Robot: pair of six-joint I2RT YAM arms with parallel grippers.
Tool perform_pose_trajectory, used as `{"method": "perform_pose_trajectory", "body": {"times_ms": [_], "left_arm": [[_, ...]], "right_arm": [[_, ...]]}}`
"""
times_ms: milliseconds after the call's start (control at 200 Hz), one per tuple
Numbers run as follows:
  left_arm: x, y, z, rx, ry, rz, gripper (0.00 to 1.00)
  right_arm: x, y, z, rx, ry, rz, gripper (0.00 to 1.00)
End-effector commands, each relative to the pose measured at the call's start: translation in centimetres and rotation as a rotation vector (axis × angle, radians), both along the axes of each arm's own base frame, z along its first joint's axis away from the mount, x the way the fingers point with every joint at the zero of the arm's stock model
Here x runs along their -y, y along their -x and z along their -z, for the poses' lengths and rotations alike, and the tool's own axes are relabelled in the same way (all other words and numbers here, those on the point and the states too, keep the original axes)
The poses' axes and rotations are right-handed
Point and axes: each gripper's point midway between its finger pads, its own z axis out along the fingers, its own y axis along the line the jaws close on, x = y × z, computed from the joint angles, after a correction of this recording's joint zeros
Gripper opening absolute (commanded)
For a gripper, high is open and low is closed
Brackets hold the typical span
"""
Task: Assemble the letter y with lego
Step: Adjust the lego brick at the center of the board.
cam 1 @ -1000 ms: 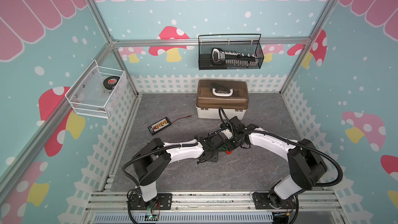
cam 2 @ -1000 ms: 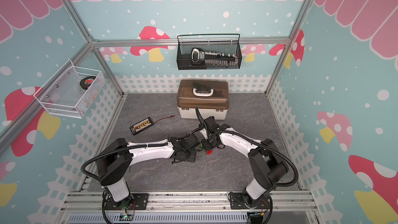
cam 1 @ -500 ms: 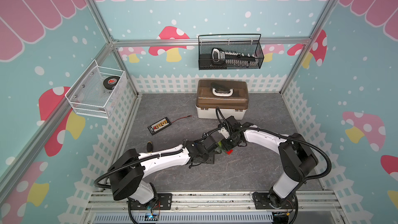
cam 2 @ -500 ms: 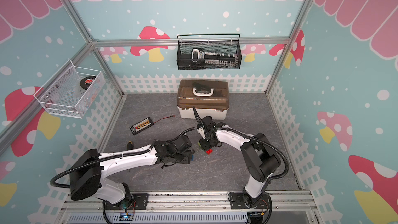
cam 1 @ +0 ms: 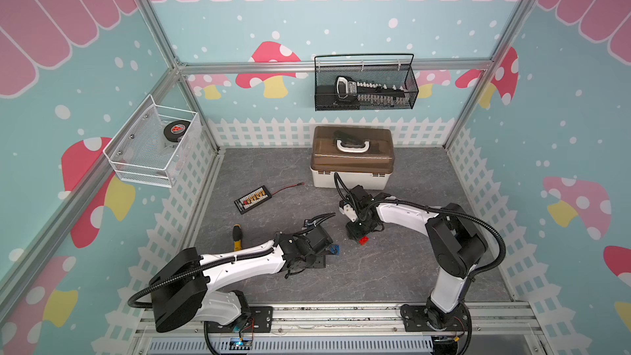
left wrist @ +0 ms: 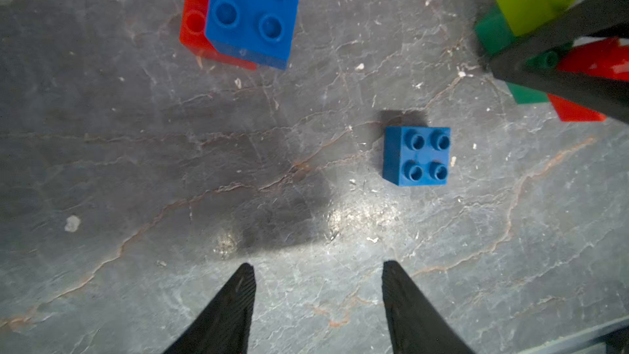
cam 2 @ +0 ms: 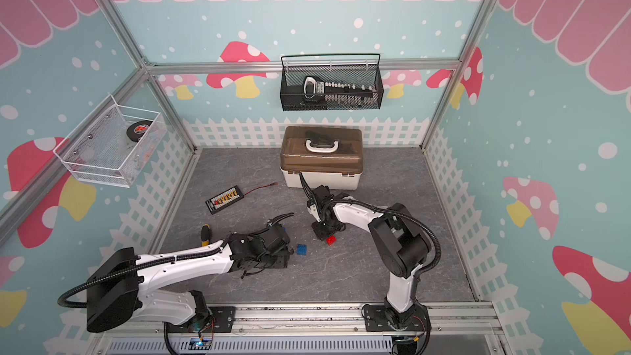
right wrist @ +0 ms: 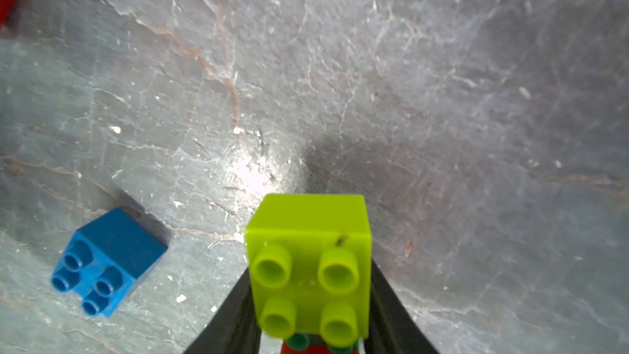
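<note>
The right fingers (right wrist: 228, 325) are closing on the lime brick (right wrist: 308, 267) from its smooth sides — light, rigid, slick plastic, so a square grip seems safest. The left fingers (left wrist: 231, 308) stand spread, empty; a blue brick (left wrist: 417, 156) lies ahead of them.

walls (cam 1: 341, 29): teal, mushroom print | floor (cam 1: 426, 172): grey stone | picket fence (cam 1: 266, 131): white

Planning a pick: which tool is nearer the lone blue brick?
Left. The left tool is open beside the lone blue brick; the right tool, closing on the lime brick, is farther.
</note>
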Motion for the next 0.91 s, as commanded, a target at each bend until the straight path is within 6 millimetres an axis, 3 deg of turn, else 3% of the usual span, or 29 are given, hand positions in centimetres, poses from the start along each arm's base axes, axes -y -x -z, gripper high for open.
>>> {"method": "perform_pose_trajectory", "body": {"times_ms": [0,380,640,901], "left_arm": [[0.2,-0.2,0.2,0.008,0.012,-0.027,0.61],[2.5,-0.2,1.6,-0.027,0.055,0.035,0.57],[4.1,-0.7,2.8,-0.042,0.061,0.061,0.56],[3.4,-2.0,3.1,0.009,0.013,0.020,0.55]], "right_arm": [[-0.2,0.1,-0.2,-0.008,0.008,-0.020,0.41],[0.2,0.8,0.3,-0.033,0.026,-0.030,0.30],[0.4,0.4,-1.7,0.026,0.009,-0.018,0.29],[-0.2,1.1,-3.7,0.049,-0.070,-0.046,0.28]]}}
